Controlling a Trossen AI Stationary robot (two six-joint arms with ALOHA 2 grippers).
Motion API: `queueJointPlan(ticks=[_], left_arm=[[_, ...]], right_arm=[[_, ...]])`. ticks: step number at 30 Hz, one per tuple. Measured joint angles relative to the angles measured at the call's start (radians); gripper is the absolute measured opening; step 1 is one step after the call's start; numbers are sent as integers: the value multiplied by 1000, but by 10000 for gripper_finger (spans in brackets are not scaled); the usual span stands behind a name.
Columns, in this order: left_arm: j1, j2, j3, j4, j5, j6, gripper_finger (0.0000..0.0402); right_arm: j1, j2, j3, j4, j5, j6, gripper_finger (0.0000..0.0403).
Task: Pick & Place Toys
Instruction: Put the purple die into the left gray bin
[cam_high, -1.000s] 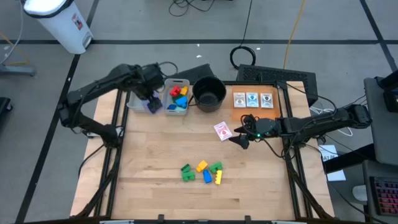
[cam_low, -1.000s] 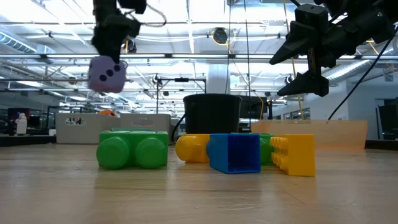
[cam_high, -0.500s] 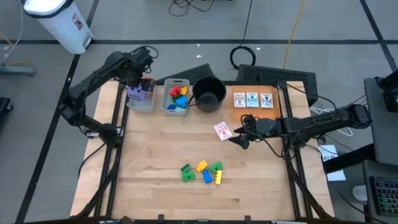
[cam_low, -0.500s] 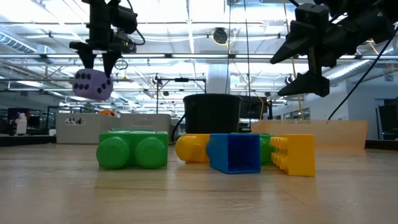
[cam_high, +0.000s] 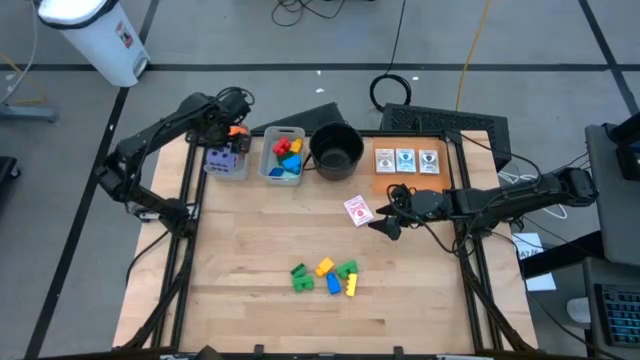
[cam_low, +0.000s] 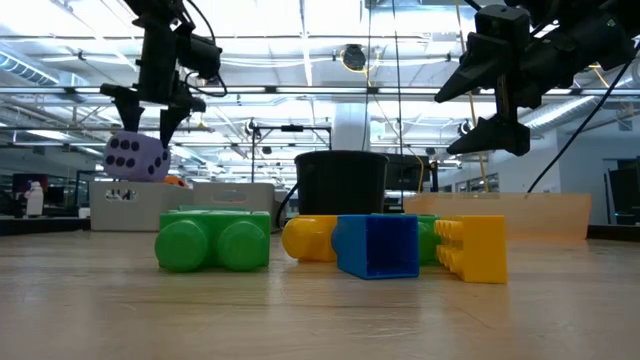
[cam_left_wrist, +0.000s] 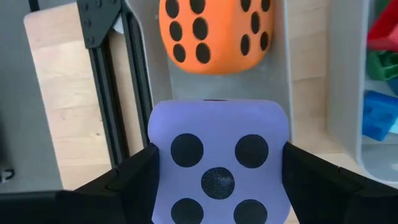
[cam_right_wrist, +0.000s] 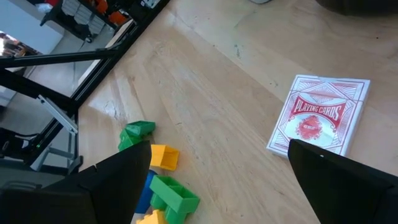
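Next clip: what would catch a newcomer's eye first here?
The purple die, between the left gripper's fingers above the far-left grey bin, where an orange die already lies. Then the cluster of coloured blocks near the table's front, and the red playing-card box beside the open right gripper.

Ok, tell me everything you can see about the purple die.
The purple die is a pale purple cube with rounded corners, black pips and a matte, soft-looking surface. It sits between the left gripper fingers, one finger on each side, held above the grey bin at the table's far left. The orange die lies just beyond it in that bin; contact between them cannot be told.
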Motion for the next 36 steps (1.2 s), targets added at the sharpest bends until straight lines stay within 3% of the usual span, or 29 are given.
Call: queueJointPlan(ticks=[14, 36], left_arm=[[0, 0, -76, 123, -37, -22, 284], [2, -1, -191, 226, -7, -48, 296]], right_arm=[[0, 0, 0, 0, 0, 10, 375], [0, 0, 0, 0, 0, 24, 375]])
